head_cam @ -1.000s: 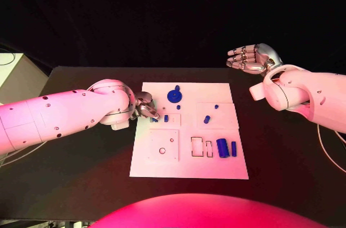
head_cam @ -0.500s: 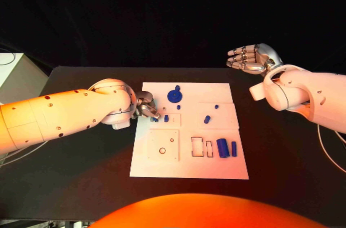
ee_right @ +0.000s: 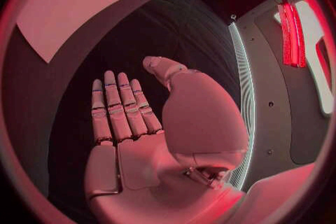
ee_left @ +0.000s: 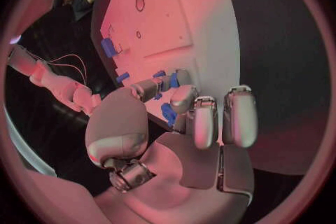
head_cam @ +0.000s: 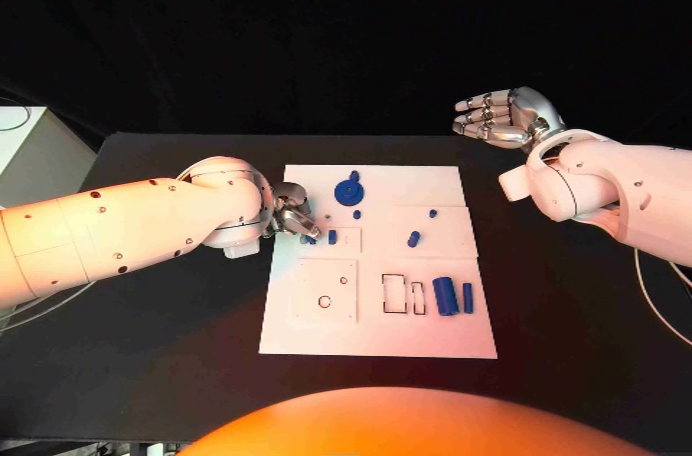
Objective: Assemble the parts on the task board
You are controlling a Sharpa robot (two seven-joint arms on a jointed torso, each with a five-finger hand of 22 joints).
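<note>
The white task board [head_cam: 378, 326] lies in the middle of the table. My left hand [head_cam: 293, 217] sits at the board's left edge with its fingers curled in. It pinches a small blue part [ee_left: 168, 115] between thumb and fingers [ee_left: 199, 123]; a bit of that part [head_cam: 307, 240] peeks out below the fingertips. On the board are a blue disc with a knob [head_cam: 349, 190], several small blue pegs such as one [head_cam: 414, 239] mid-board, a blue cylinder [head_cam: 446, 296] and a slim blue bar [head_cam: 467, 296]. My right hand [head_cam: 502, 116] hangs raised beyond the board's far right corner, open and holding nothing.
Rectangular slots [head_cam: 394, 292] and a round hole [head_cam: 325, 301] sit in the board's near half. A pale box [head_cam: 29, 156] stands off the table's left side. Bare black table surrounds the board.
</note>
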